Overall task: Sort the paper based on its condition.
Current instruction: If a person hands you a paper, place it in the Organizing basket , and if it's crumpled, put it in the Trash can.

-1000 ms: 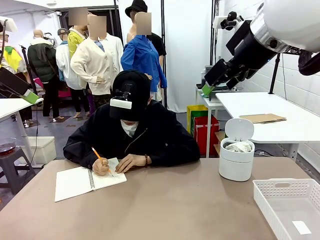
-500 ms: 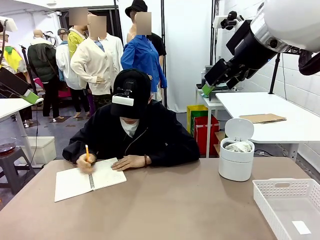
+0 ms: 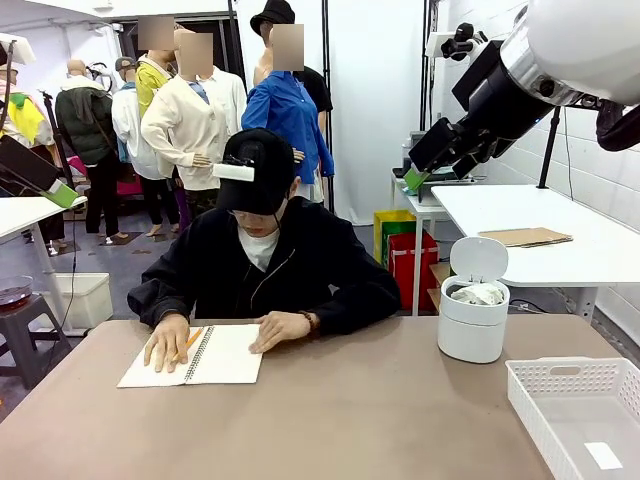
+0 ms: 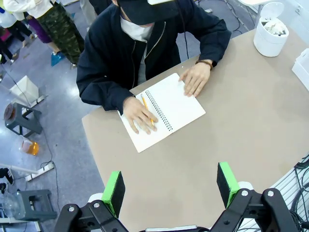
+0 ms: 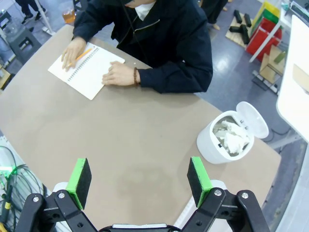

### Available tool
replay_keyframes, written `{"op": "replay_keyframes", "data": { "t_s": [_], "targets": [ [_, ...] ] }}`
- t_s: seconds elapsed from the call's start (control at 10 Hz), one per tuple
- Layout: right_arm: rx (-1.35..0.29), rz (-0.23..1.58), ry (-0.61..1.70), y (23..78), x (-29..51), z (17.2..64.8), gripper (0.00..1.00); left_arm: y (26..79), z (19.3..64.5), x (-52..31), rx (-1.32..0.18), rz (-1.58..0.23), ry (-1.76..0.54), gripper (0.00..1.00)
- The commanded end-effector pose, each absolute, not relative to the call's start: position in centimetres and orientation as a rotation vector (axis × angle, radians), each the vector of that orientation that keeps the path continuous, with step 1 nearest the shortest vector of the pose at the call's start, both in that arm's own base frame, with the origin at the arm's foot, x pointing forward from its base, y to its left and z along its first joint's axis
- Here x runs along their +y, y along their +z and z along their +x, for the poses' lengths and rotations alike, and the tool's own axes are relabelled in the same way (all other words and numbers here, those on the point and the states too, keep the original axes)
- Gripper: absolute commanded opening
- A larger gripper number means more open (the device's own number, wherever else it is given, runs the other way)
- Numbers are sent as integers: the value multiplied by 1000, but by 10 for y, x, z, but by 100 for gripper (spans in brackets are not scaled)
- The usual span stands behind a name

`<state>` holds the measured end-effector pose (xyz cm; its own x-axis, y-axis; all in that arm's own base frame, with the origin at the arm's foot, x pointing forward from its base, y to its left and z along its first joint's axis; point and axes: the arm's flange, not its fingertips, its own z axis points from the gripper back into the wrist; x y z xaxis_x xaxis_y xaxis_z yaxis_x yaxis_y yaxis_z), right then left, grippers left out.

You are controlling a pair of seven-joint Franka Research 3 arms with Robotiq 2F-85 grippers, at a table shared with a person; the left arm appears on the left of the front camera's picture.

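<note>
Paper (image 5: 231, 136) well apart from right hand (image 5: 139, 166)

Paper (image 3: 478, 293): crumpled lumps in white bin (image 3: 470, 336); lower part behind bin wall, number cannot tell.
Pencil (image 3: 190, 342): partly under person's hand (image 3: 165, 345).
White basket (image 3: 575, 372): lower right of front frame, cut by right and bottom edges.
Flat white slip (image 3: 603, 455) inside basket: too small to tell what.
Right arm (image 3: 560, 60): upper right, cut by frame edges.

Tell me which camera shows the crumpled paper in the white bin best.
Right wrist view: it looks down into the open white bin, so the crumpled paper shows almost whole. The front view catches just its top over the rim; the left wrist view has it tiny, far off.
</note>
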<state>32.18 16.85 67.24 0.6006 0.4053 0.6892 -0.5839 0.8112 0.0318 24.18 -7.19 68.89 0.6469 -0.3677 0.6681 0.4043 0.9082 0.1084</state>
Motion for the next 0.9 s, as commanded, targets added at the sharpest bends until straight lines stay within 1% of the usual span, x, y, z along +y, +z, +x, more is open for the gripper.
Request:
{"op": "replay_keyframes", "data": {
  "t_s": [0.0, 0.8],
  "targets": [
    [-721, 266, 581, 672, 169, 322, 100, 689, 242, -71, -748, -41, -434, 100],
    [-721, 266, 581, 672, 169, 322, 100, 689, 242, -71, -748, -41, -434, 100]
  ]
}}
